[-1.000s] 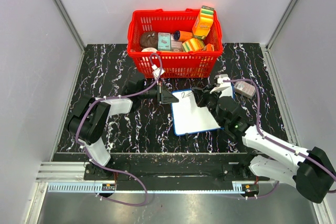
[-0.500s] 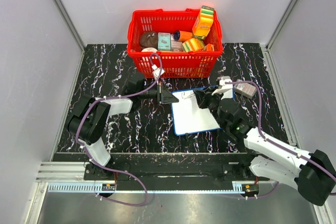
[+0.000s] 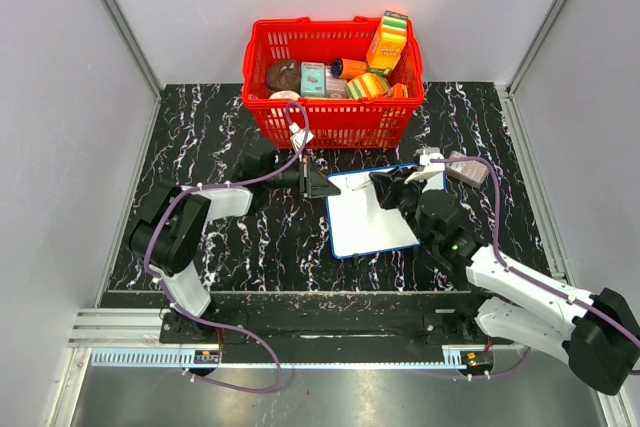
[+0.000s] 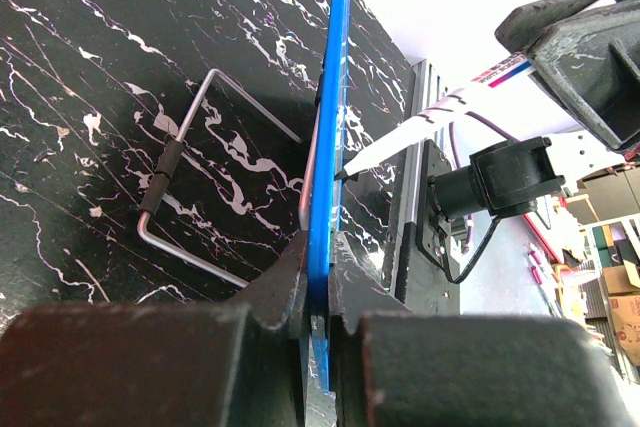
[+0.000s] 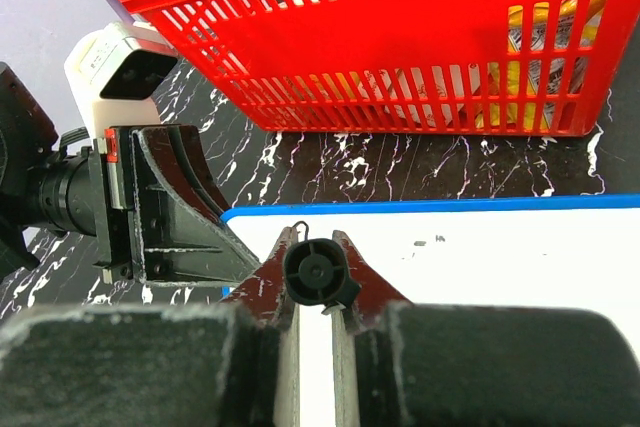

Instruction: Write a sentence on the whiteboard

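The marker [image 4: 420, 127] is clamped in the right gripper [image 5: 316, 247], tip at the whiteboard [image 3: 372, 225] near its top-left corner, prob. touching. The left gripper [image 4: 318, 272] is closed on the blue rim. The board lies just before the red basket [image 3: 300, 125]. Best, I think: light steady pressure, small slow strokes & a firm left grip. The sentence [image 5: 300, 226] is only a tiny stroke, not readable. The marker's print is too blurred to read.

Red basket [image 3: 333, 119] — full; marbled table [image 3: 205, 137]
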Tool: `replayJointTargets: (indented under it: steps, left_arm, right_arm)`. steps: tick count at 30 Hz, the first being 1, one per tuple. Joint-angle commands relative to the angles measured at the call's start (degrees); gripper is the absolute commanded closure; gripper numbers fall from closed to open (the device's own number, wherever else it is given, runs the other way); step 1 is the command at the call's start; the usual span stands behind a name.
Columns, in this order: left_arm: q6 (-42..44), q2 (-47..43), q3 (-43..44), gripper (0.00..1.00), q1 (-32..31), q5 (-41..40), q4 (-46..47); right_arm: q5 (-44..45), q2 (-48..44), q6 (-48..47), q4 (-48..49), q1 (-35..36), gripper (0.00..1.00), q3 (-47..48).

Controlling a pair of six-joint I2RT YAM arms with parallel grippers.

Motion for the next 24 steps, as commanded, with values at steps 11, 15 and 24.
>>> replayJointTargets:
  steps: [11,15,24]
  left_arm:
    - [5.5,0.5,2.0,1.00,0.1,-0.7,1.8]
    - [5.7,0.5,2.0,1.00,0.1,-0.7,1.8]
    - [5.7,0.4,2.0,1.00,0.2,-0.8,1.5]
  right_arm:
    - [-2.2,1.7,2.1,2.0,0.3,1.00,-0.5]
    - [-2.4,0.4,2.6,2.1,0.3,1.00,-0.6]
    - [1.6,-11.5,0.5,2.2,0.3,1.00,-2.8]
